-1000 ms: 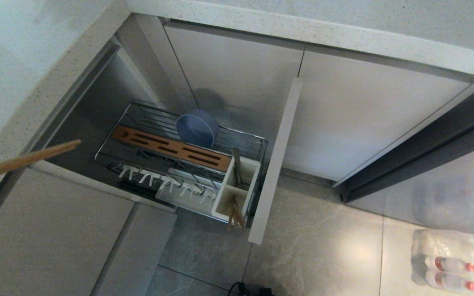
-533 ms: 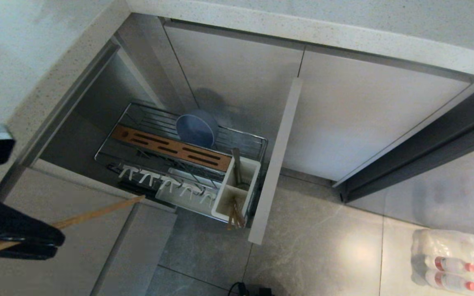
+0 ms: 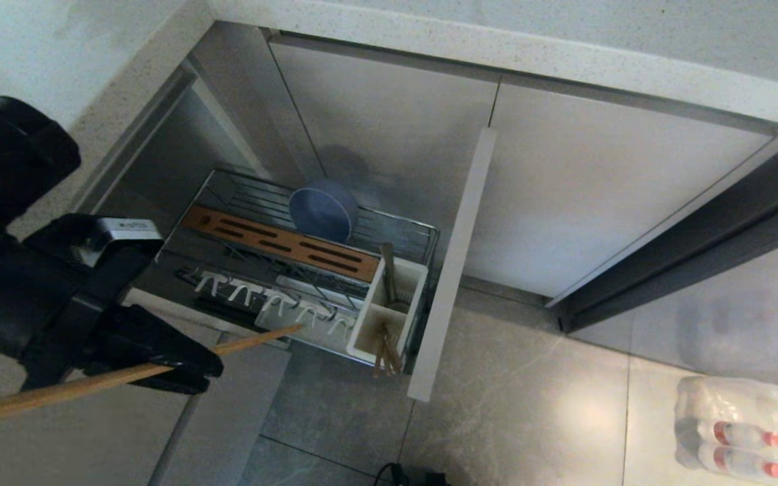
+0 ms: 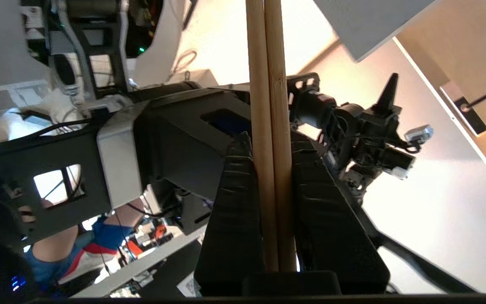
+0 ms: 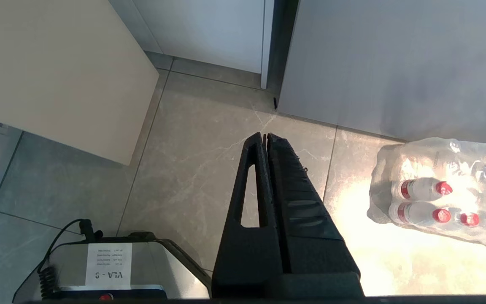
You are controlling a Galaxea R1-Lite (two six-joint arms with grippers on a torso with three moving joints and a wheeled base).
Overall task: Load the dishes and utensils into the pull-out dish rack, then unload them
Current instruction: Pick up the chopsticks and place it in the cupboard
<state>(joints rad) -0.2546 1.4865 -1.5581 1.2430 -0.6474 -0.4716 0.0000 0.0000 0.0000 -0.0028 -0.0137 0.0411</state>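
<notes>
At the far left of the head view, the left gripper (image 3: pixel 179 371) hangs low over the beige cabinet front, its black fingers clamped on a pair of light-brown wooden chopsticks (image 3: pixel 92 385). The sticks run slantwise from the picture's left edge up toward the right, and their tips lie near the white plate prongs (image 3: pixel 274 304) at the near side of the pull-out dish rack (image 3: pixel 429 236). The left wrist view shows the same pair (image 4: pixel 268 126) pressed side by side between the two ribbed fingers (image 4: pixel 234 202).

Next to the right, the chrome wire rack stands pulled out of the cabinet. A brown slotted wooden strip (image 3: pixel 281 244) crosses it, and behind that strip the blue-grey bowl (image 3: pixel 323 209) leans on its edge against the back wires. At the rack's right end sits the white utensil caddy (image 3: pixel 389 307): a silver fork (image 3: pixel 389 270) stands in its farther compartment, and more wooden chopsticks (image 3: pixel 385 354) poke out of its nearer one. Just right of the caddy rises the rack's beige front panel (image 3: pixel 456 263), seen edge-on.

At the far right, a shrink-wrapped pack of red-capped bottles (image 3: pixel 747 432) lies on the grey floor tiles (image 3: pixel 531 418). The right gripper (image 5: pixel 265 139) shows only in the two wrist views, fingers pressed together and holding nothing, pointing about level above the tiles near that pack.
</notes>
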